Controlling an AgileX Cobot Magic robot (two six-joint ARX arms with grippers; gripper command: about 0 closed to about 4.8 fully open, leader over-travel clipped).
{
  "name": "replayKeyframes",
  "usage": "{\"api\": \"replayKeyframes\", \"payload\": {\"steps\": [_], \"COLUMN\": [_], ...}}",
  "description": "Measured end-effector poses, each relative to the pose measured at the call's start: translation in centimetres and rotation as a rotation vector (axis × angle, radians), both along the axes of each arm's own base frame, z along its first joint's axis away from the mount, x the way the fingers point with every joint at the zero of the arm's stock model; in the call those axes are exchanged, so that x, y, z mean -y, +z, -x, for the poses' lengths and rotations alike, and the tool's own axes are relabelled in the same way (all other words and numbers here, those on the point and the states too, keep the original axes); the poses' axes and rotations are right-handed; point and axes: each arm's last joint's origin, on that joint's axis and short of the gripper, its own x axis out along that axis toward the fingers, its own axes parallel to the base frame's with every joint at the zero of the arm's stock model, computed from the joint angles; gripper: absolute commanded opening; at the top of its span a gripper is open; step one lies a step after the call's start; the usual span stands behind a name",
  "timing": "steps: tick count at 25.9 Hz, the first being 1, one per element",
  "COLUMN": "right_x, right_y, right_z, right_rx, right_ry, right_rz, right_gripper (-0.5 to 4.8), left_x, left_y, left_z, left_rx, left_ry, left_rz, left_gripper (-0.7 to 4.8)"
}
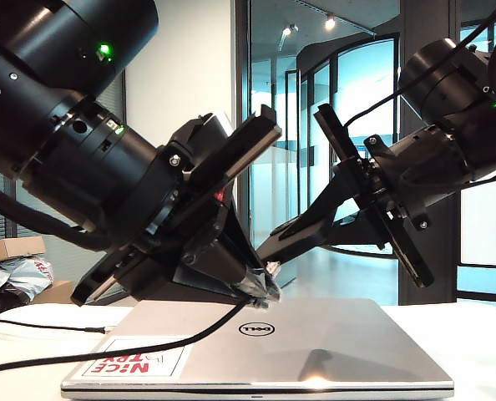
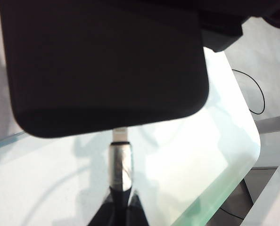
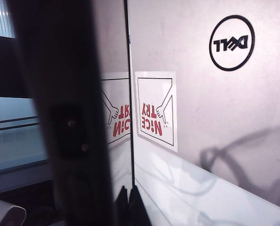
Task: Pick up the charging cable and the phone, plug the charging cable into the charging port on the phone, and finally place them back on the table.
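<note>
Two claws meet above silver laptop (image 1: 315,342) on desk (image 1: 482,342). Left claw (image 1: 263,288) clamped on charging cable (image 2: 121,165), silvery plug touching phone (image 2: 107,66) edge. Right claw (image 1: 277,242), at 1 o'clock from left, clamped on phone.

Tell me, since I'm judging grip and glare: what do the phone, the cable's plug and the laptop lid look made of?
Phone: one face glossy, mirror-like glass; the other plain black, plastic or glass; which, the view cannot settle.
Plug of the charging cable: brushed silvery metal, with bright streaks.
Laptop lid: silver, satin, probably aluminium; soft reflections.
The left hand is shut on the cable; the right hand on the phone.
</note>
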Motion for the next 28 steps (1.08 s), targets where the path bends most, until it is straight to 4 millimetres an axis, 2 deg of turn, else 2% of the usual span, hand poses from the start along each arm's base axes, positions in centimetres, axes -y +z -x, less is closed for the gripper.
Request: {"api": "replayKeyframes", "payload": {"steps": [7, 21, 28], "right_x": [-0.01, -0.03, -0.75], "right_y": [0.03, 0.13, 0.45], "right_z": [-0.05, -0.05, 0.21], "right_rx": [0.066, 0.067, 0.085], "right_ry": [0.025, 0.008, -0.009], "right_rz": [0.023, 0.03, 0.039], "right_gripper": [-0.05, -0.05, -0.05], "left_x": [0.01, 0.01, 0.0], "left_y": [0.02, 0.04, 0.03], "left_z": [-0.02, -0.04, -0.04], "left_rx": [0.002, 0.004, 0.003], "left_ry": [0.002, 0.007, 0.008], "left_rz": [0.002, 0.003, 0.003], "left_gripper": [-0.06, -0.06, -0.06]}}
